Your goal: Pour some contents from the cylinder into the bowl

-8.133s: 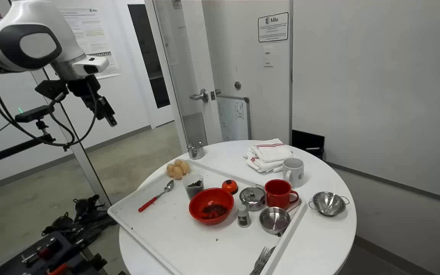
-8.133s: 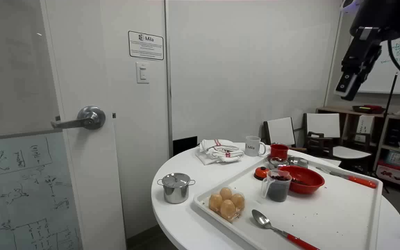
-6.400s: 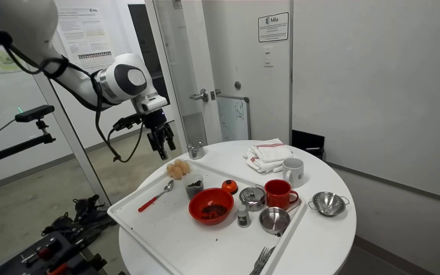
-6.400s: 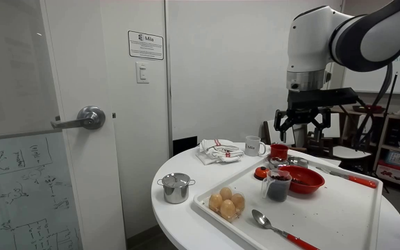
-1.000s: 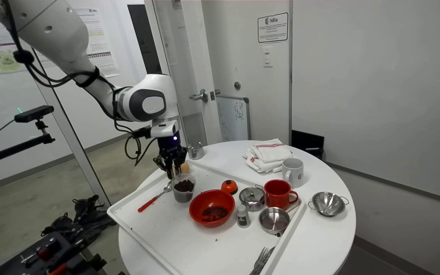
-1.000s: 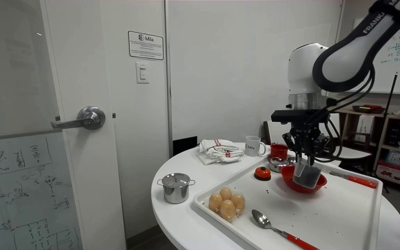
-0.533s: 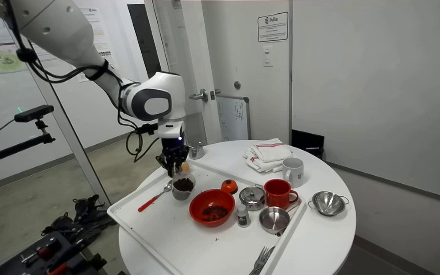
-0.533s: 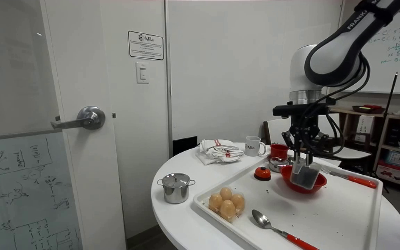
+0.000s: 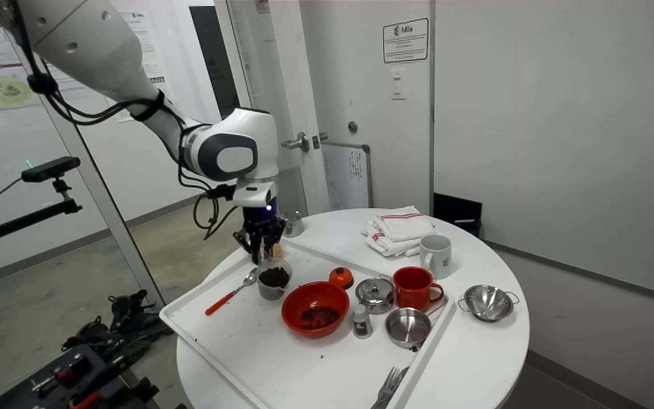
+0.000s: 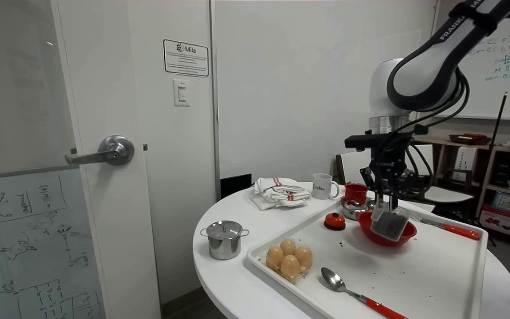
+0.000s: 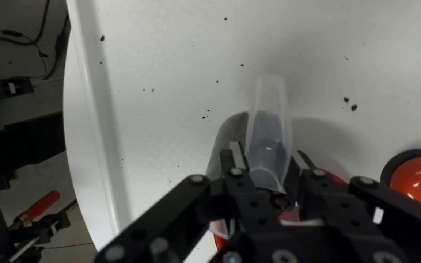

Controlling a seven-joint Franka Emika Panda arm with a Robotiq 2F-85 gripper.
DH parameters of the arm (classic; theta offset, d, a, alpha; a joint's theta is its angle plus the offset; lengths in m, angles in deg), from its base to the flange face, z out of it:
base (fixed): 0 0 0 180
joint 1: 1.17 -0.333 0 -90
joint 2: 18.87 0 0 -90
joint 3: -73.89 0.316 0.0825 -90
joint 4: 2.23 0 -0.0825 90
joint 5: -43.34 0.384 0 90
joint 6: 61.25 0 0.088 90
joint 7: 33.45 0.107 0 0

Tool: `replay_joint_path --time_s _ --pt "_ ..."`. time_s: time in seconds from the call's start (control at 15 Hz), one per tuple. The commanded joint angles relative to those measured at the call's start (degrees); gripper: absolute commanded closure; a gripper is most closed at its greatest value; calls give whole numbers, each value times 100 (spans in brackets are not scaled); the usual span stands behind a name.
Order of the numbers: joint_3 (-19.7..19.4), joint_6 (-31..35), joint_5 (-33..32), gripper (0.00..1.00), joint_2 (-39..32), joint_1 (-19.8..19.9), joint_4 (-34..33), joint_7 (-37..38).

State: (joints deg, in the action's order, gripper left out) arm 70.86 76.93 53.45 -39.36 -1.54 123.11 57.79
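- As the near-closed gripper (image 11: 268, 155) pinches its handle (image 11: 270, 106), the cylinder (image 9: 270, 292) hangs at ten o'clock from the bowl (image 9: 315, 294) in an exterior view!
- Tip early and contents (image 9: 275, 277) could hit the tray (image 9: 247, 341)!

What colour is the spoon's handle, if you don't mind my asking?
Red; the spoon's handle shows best in an exterior view.

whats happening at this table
The robot gripper holds a clear cup of dark bits by its handle, lifted off the white tray beside the red bowl. The cup is tilted a little, and no bits show falling. Pouring looks like the aim; similar dark bits already lie in the bowl.
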Motion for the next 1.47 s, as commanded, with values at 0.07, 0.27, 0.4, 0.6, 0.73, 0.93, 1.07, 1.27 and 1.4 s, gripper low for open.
replay_joint_path --time_s 0.07,0.27,0.4,0.6,0.73,0.93,1.07,1.27,1.4 --pt "-203 103 556 91 39 100 -107 660" --pt "-89 163 1248 91 115 371 -100 374" --pt "31 111 1799 91 172 573 -103 -63" --pt "198 86 2730 91 269 870 -81 -1064" --pt "201 -6 3308 91 264 995 -124 -1745" --pt "88 -238 3982 91 243 1093 -161 -2567" --pt "3 -382 4314 91 277 1141 -124 -3054" --pt "-127 -634 4789 91 439 1200 28 -3783" --pt "-224 -776 5082 91 583 1218 161 -4229"
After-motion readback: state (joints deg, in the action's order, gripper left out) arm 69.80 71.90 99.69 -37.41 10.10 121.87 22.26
